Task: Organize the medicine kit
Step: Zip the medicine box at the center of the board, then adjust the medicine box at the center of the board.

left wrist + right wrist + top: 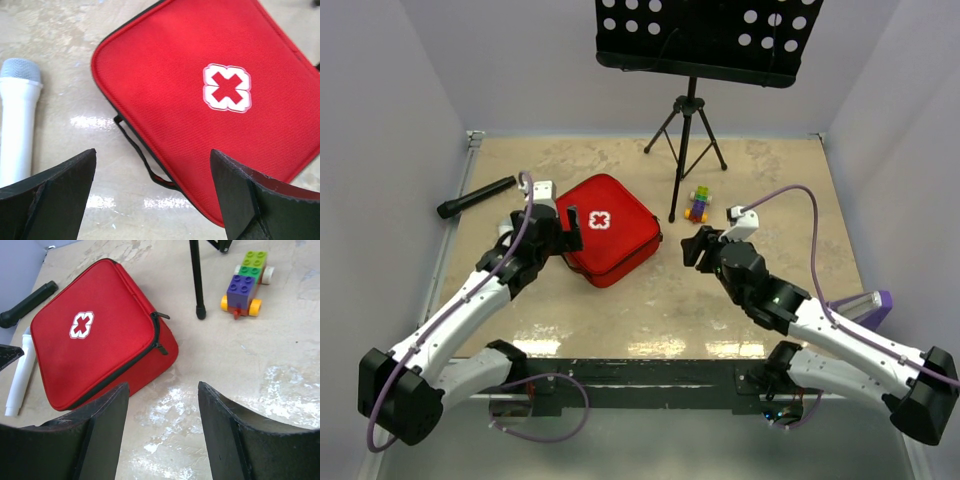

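Red fabric medicine kit (pixel 610 235) lies flat on the tabletop (pixel 650 300), zipped shut, white cross emblem (pixel 227 87) facing up. Left jaws spread wide, nothing between them, hovering low at the kit's left edge. In the left wrist view the kit sits ahead of the jaws and toward the right one, its near corner running down beside the right finger. A black strap loop (pixel 140 155) on the kit's side lies in the gap between the two fingers. White tube with grey tip (pixel 17 115) lies ahead of the left finger, just beside the kit, not touching it. Black flashlight (pixel 477 197) is further out past the left jaws, well apart from the kit. Right jaws partly spread, holding nothing, above bare tabletop. Kit is ahead and left of the right jaws, apart from them, zip (pixel 155 335) on the side facing them. Tripod leg (pixel 196 280) stands straight ahead of the right jaws, toy block car (pixel 247 282) ahead and to their right. Purple object (pixel 868 305) is behind the right jaws, by the right arm (pixel 840 335), partly hidden.
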`<state>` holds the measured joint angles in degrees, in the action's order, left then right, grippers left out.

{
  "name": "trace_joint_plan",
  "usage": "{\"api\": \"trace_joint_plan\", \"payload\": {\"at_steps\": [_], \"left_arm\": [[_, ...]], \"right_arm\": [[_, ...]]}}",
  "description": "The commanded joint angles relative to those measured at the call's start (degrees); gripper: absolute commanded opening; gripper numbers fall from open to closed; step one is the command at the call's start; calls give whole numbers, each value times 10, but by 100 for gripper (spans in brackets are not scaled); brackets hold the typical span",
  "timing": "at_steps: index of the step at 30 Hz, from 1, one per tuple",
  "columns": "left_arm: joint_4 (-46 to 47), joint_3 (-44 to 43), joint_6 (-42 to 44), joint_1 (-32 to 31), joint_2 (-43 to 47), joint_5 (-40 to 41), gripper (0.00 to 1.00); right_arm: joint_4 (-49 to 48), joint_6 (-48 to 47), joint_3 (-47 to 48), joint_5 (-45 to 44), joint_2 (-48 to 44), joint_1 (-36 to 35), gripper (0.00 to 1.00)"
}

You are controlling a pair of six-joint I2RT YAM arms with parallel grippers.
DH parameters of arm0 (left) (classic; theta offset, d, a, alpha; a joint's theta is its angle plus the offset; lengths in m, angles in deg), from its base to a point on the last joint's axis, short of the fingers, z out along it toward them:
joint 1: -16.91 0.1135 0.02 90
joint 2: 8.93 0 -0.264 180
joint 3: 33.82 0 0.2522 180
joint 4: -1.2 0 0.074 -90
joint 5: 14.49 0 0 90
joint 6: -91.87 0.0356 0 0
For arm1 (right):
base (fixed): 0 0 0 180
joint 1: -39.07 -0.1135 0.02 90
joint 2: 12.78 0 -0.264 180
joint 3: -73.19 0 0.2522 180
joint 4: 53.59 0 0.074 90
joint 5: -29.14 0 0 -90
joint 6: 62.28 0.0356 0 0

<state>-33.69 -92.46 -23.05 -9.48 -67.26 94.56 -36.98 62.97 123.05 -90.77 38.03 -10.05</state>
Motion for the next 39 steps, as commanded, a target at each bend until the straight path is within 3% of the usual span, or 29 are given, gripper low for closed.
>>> {"api": "trace_joint_plan", "payload": {"at_steps": [1,25,30,33,39], "left_arm": [[2,-24,-19,-2,-12,69,100],[7,-8,-12,-1,-6,28,100],[10,7,-27,-1,-10,-39,100],[25,34,-58,-2,-4,-65,100],[52,74,-95,-1,7,-88,100]], "right_arm": [[26,-14,18,-46,-34,1,62],[4,-29,13,-64,-26,1,63],[-25,-20,49,-19,79,32,64],[-102,-30,86,5,161,40,65],[-165,-41,204,73,348,67,69]]}}
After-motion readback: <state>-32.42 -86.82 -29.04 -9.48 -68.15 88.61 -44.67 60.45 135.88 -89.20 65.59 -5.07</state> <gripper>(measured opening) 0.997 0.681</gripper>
